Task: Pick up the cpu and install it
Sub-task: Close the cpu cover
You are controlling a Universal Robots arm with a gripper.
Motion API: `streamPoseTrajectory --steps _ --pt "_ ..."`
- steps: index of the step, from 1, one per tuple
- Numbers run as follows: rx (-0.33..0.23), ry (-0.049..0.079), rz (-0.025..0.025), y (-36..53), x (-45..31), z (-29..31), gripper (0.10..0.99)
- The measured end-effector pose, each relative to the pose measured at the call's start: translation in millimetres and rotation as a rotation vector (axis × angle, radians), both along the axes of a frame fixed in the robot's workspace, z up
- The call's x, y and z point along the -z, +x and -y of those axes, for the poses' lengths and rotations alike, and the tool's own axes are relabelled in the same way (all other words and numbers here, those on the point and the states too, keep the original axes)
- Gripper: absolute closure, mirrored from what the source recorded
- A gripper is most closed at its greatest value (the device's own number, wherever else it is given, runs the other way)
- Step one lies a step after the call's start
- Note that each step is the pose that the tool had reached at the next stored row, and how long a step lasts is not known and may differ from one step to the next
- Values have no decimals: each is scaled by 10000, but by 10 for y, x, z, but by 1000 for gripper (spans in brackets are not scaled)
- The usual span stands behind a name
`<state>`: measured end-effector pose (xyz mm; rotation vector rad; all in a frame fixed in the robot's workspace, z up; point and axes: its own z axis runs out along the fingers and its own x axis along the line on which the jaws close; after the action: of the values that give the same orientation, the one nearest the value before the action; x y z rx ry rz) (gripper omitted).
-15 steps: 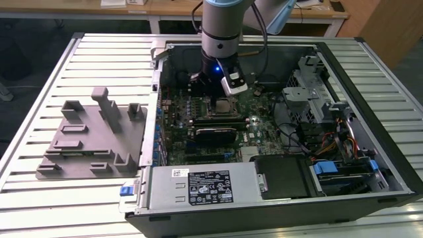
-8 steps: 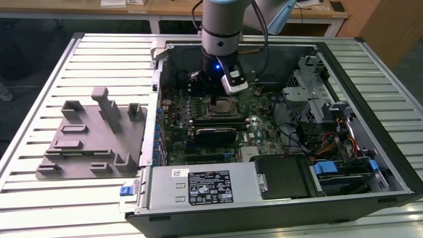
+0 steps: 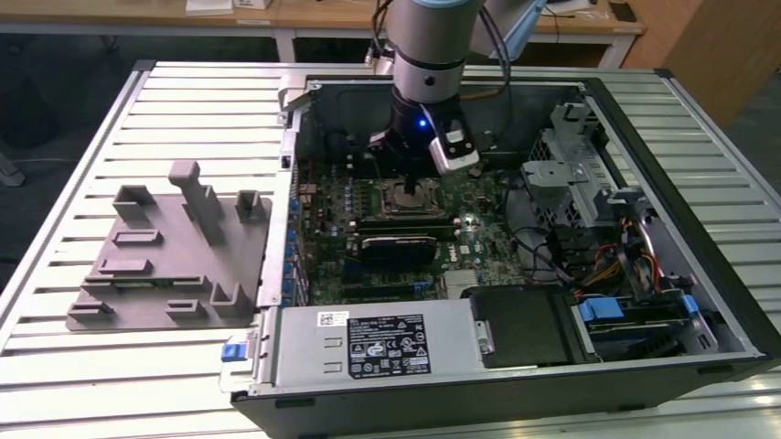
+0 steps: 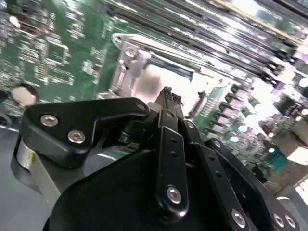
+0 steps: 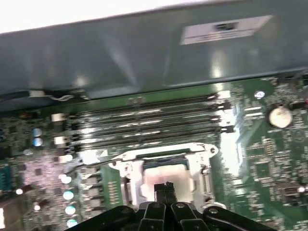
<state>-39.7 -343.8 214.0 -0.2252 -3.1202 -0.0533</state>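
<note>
Gripper (image 3: 418,186) hung upper-centre in exterior view, over socket (image 5: 132,175) | fingers (image 5: 160,192) pinched together, holding nothing | cpu (image 5: 166,173) seemingly seated | care needed: square, level, gentle press.

the gripper (image 5: 166,186) is matt black, the socket frame (image 5: 129,167) shiny metal, the circuit board (image 5: 260,168) glossy green.
</note>
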Motion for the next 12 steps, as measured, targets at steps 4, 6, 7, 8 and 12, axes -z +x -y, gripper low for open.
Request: streamPoseTrajectory --steps 4,6,7,8,12 --pt "1 -2 -1 17 -10 0 980" --pt "1 0 0 17 -41 0 980" --pt "0 1 1 17 -65 0 980" --pt "-1 1 1 17 -92 0 980" --pt "-2 1 1 17 -191 0 980"
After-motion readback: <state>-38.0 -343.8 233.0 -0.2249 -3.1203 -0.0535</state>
